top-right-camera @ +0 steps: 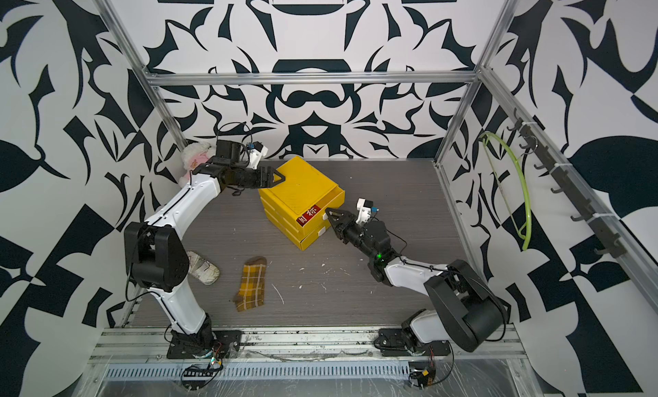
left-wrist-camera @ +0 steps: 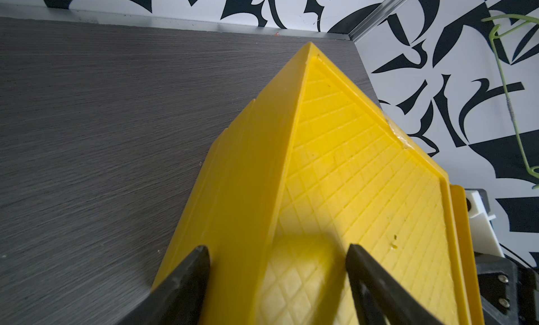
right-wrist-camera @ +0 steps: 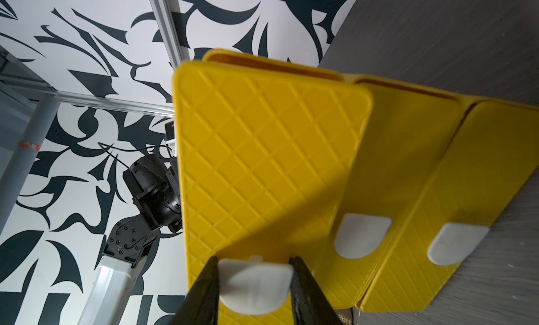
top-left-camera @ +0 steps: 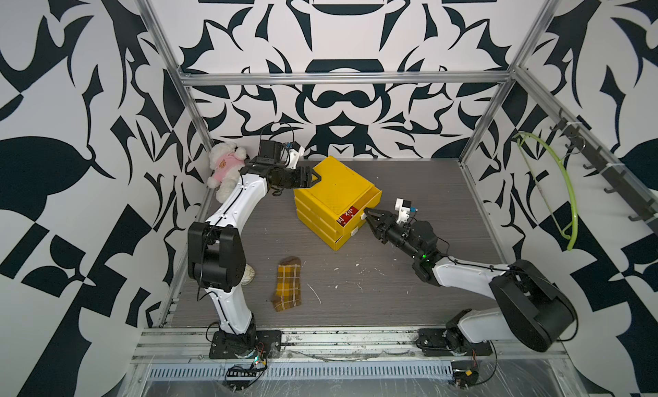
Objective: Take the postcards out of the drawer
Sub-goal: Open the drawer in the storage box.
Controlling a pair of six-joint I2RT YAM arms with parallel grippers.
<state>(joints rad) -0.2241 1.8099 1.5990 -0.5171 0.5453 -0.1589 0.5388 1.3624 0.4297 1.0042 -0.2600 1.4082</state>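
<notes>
A yellow three-drawer unit (top-left-camera: 334, 188) (top-right-camera: 302, 185) stands at the back middle of the table. Its top drawer (right-wrist-camera: 262, 148) is pulled out a little. In the gap shows a red postcard with white characters (top-left-camera: 348, 215) (top-right-camera: 309, 214); any other postcards are hidden. My right gripper (top-left-camera: 366, 213) (top-right-camera: 328, 211) (right-wrist-camera: 253, 268) is shut on that drawer's white handle (right-wrist-camera: 253, 285), one finger on each side. My left gripper (top-left-camera: 315, 178) (top-right-camera: 279, 178) (left-wrist-camera: 277, 262) stands open astride the unit's back left top corner, one finger over the side wall and one over the lid.
A yellow-brown plaid sock (top-left-camera: 287, 283) lies on the table in front of the unit. A small shoe (top-right-camera: 203, 267) sits by the left arm. A white plush toy (top-left-camera: 224, 169) is in the back left corner. A green hanger (top-left-camera: 555, 185) hangs on the right wall's hook rail.
</notes>
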